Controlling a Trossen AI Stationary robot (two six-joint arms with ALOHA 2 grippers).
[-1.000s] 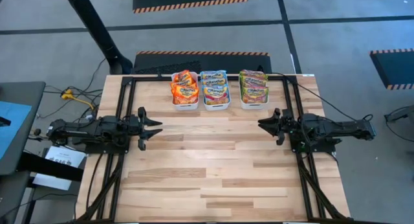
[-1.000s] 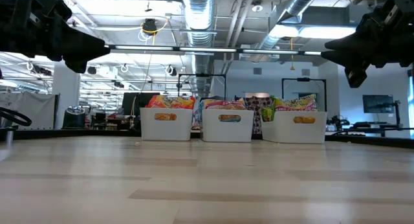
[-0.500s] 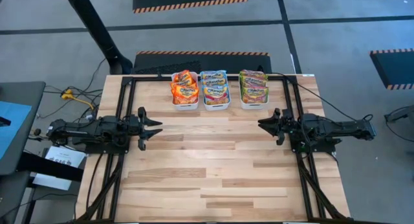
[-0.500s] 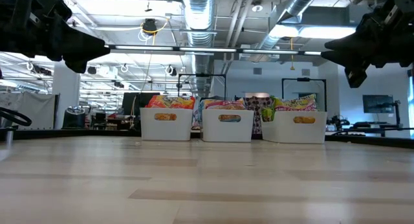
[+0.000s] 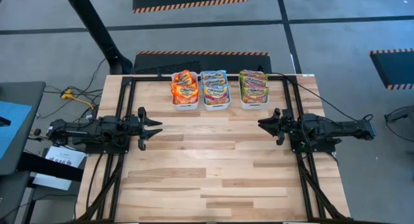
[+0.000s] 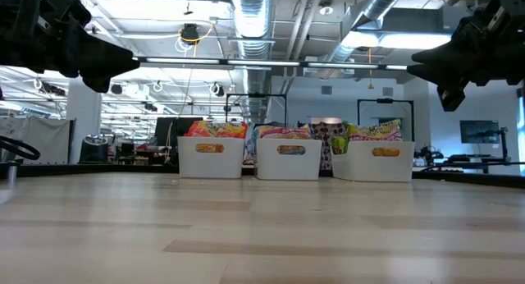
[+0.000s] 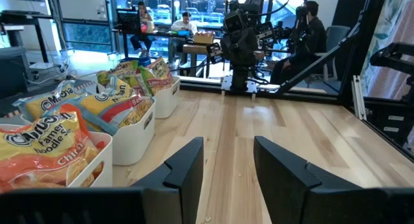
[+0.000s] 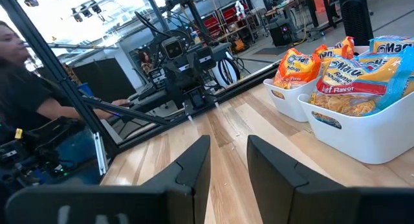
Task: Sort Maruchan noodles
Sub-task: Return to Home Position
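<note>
The Maruchan noodles fill three white bins at the table's far edge: orange packets [image 5: 184, 88] in the left bin, blue ones [image 5: 214, 87] in the middle bin, green-pink ones [image 5: 253, 85] in the right bin. My left gripper [image 5: 155, 128] hovers at the table's left side, level and pointing right, its fingers open with nothing between them [image 7: 228, 169]. My right gripper [image 5: 264, 124] hovers at the right side, pointing left, open and holding nothing [image 8: 228, 162]. Both stand well short of the bins.
The three white bins [image 6: 289, 159] stand side by side along the far edge. A black metal frame [image 5: 129, 81] borders the wooden tabletop [image 5: 213, 166]. People sit at desks beyond the table [image 7: 310, 36].
</note>
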